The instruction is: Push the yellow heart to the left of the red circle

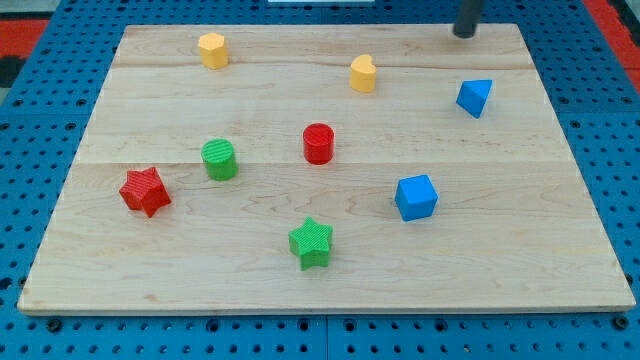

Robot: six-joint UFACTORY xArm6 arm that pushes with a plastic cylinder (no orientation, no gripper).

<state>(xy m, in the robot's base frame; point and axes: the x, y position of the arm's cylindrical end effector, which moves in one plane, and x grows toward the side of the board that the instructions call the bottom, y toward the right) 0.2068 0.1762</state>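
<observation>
The worktop is a pale wooden board (330,250) made of joined planks, lying on a blue perforated base (620,150); a little red surface shows at the view's top corners.

My tip (464,33) is the end of a straight dark rod near the top edge of the board, toward the top right corner. It has no claw, so nothing spreads or pinches; it touches no block. The nearest blocks are the blue plastic triangular block (474,97) below it and the yellow plastic heart (363,73) to its left, both apart from it.

The yellow plastic heart stands near the top edge, a little right of the middle. The red plastic cylinder (318,143) stands near the board's centre, below and slightly left of the heart, well apart from it.

A yellow plastic hexagon (212,49) is near the top left corner. A green plastic cylinder (219,159) and a red plastic star (145,191) are toward the left edge. A green plastic star (311,243) is toward the bottom edge and a blue plastic cube (416,197) is right of centre.

Bare wood lies between the red cylinder and the green cylinder.
</observation>
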